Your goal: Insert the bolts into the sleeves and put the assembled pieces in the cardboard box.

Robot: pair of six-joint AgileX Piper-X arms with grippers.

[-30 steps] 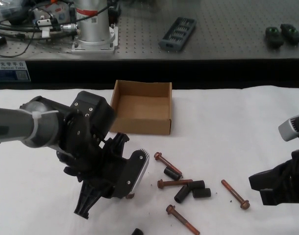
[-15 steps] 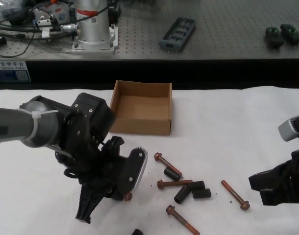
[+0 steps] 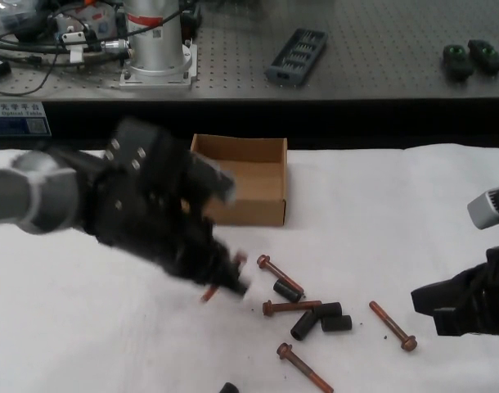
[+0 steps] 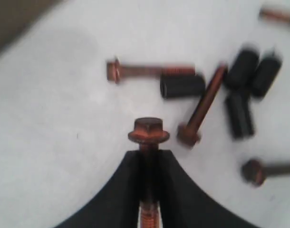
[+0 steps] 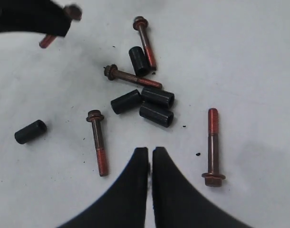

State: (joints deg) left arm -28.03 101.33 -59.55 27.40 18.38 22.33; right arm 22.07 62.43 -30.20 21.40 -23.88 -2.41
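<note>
My left gripper (image 3: pixel 230 278) hangs over the white cloth just in front of the cardboard box (image 3: pixel 237 190), shut on a copper bolt (image 4: pixel 148 131) whose head sticks out past the fingertips. The same gripper (image 4: pixel 148 159) looks down on loose bolts (image 4: pixel 149 71) and black sleeves (image 4: pixel 182 86). A cluster of bolts (image 3: pixel 290 306) and sleeves (image 3: pixel 305 324) lies to its right. My right gripper (image 5: pixel 150 153) is shut with nothing in it, hovering near a single bolt (image 5: pixel 211 147) at the right of the bench (image 3: pixel 450 307).
One sleeve (image 5: pixel 30 131) lies apart near the front edge. A metal post (image 3: pixel 155 41), cables and a black rack (image 3: pixel 296 53) stand on the perforated table behind the cloth. The cloth left of the box is bare.
My left arm has swung up and toward the box, turning its gripper over and closing it on the bolt. The right arm has barely moved.
</note>
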